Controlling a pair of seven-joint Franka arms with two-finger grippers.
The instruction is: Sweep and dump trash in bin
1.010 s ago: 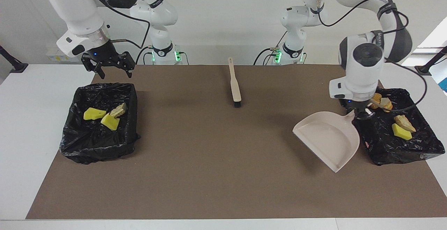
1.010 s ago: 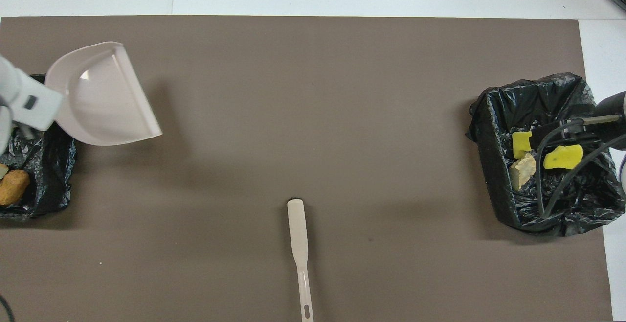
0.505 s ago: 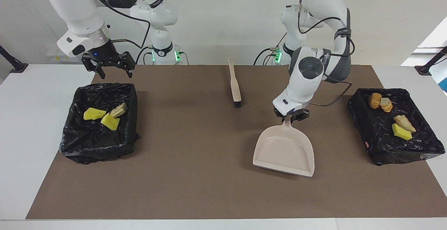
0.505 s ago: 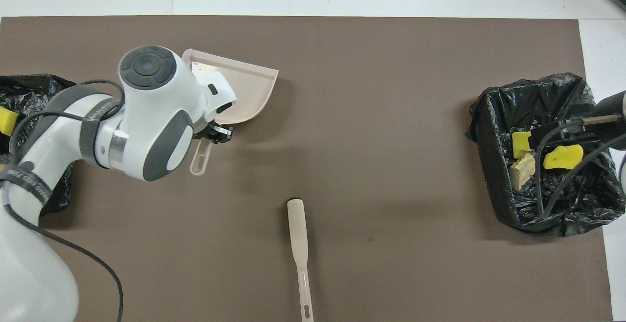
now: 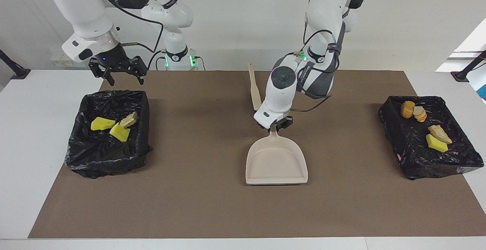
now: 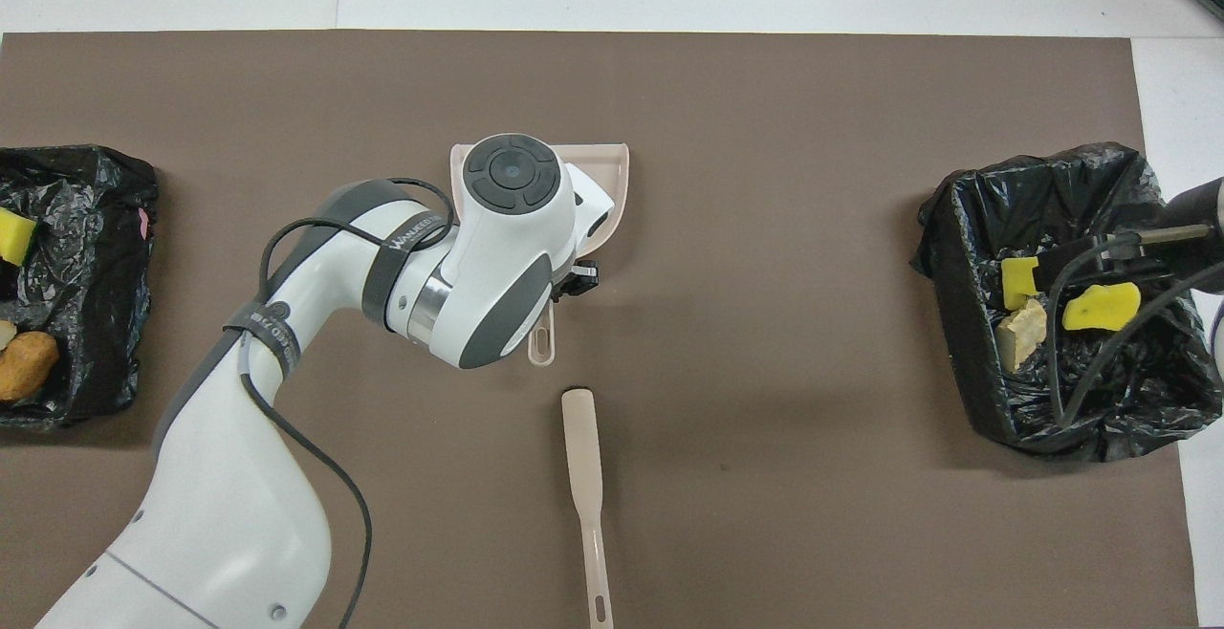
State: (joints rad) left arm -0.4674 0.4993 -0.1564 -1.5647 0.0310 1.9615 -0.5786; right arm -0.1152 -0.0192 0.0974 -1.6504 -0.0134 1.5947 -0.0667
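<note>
Two grippers show: the left gripper (image 5: pixel 276 125) is clamped on the beige dustpan's (image 5: pixel 276 162) handle, brush (image 6: pixel 584 462) just beside it; the right gripper (image 5: pixel 118 71), fingers spread, hangs over a black-lined bin (image 5: pixel 81 155) holding trash (image 5: pixel 102 123).

The brown mat (image 5: pixel 212 204) carries two black-lined bins (image 5: pixel 108 162) (image 5: pixel 436 166) and a brush, with a dustpan (image 5: pixel 276 164) held above it.

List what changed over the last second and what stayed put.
The left gripper, shut on the handle of the beige plastic dustpan, carried it from over the black-lined bin at the left arm's end of the table to the middle of the brown mat, where it is still being lowered. The right gripper stayed open above the other bin. The beige brush and the trash pieces did not move.
</note>
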